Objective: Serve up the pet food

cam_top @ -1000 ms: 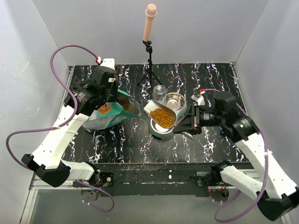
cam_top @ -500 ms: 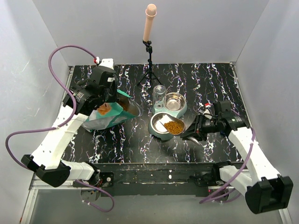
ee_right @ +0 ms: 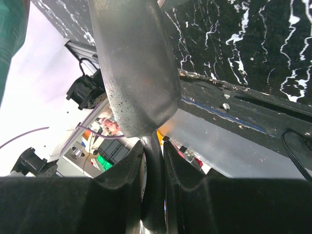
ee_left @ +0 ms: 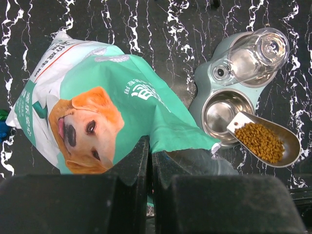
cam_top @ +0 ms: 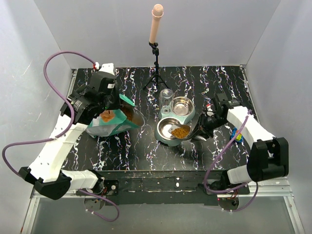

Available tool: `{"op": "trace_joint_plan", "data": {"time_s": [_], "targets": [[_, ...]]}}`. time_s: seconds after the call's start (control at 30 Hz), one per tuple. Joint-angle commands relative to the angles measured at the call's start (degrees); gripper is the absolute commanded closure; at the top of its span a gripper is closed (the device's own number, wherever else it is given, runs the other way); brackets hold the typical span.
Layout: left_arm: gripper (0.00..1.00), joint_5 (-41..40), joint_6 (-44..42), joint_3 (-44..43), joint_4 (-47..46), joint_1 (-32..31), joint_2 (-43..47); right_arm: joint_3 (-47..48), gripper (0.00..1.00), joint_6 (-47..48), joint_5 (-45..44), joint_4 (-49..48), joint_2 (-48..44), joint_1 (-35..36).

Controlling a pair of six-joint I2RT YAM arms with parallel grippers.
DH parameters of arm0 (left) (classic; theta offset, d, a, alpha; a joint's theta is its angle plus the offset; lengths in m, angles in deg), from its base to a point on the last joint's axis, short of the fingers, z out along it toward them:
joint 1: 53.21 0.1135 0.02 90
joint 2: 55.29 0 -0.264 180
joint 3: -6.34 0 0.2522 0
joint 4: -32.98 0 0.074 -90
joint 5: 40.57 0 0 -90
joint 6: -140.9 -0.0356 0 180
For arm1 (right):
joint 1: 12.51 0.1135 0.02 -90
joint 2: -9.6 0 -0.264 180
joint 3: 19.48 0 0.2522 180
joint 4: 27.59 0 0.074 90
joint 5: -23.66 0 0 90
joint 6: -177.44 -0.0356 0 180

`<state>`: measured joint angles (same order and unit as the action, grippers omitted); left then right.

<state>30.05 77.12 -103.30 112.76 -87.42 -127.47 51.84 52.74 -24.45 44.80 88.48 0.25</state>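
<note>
The teal-green pet food bag (cam_top: 114,126) with a dog picture lies tilted at the left, mouth toward the feeder. My left gripper (cam_top: 112,115) is shut on its upper edge, as the left wrist view shows (ee_left: 150,146) on the bag (ee_left: 146,102). My right gripper (cam_top: 202,127) is shut on the handle of a metal scoop (cam_top: 168,128) holding brown kibble (cam_top: 180,132). The scoop hangs level over the feeder's front steel bowl (cam_top: 158,133). In the left wrist view that bowl (ee_left: 219,114) looks empty, and the kibble (ee_left: 261,141) sits in the scoop (ee_left: 291,146). The right wrist view shows the scoop's underside (ee_right: 136,73) above my gripper (ee_right: 152,146).
The teal feeder also carries a back steel bowl (cam_top: 183,105) and a clear water bottle (cam_top: 166,96). A black tripod (cam_top: 156,73) with a pink cylinder stands at the back centre. Colourful toy blocks (cam_top: 237,135) lie near the right edge. White walls close three sides.
My right arm has swung outward and brought the loaded scoop down from above the feeder to just over the front bowl. My left arm has shifted slightly while holding the bag.
</note>
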Motion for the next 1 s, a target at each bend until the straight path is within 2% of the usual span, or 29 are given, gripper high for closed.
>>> {"op": "trace_joint_plan", "data": {"time_s": [0.0, 0.1, 0.63, 0.97], "targets": [[1.0, 3.2, 1.7, -1.2, -6.8, -0.1, 5.5, 6.1, 0.99, 2.2, -1.8, 7.5, 3.6, -0.3], [1.0, 4.3, 1.4, -1.3, -7.1, -0.1, 5.6, 10.1, 0.99, 2.5, -7.1, 13.3, 6.7, 0.2], [1.0, 13.0, -0.7, 3.3, -14.6, -0.1, 6.8, 29.2, 0.99, -0.5, -19.5, 27.7, 19.3, 7.2], [1.0, 15.5, -2.1, 3.7, -16.4, -0.1, 6.1, 33.1, 0.99, -2.2, -22.1, 32.6, 20.7, 10.9]]}}
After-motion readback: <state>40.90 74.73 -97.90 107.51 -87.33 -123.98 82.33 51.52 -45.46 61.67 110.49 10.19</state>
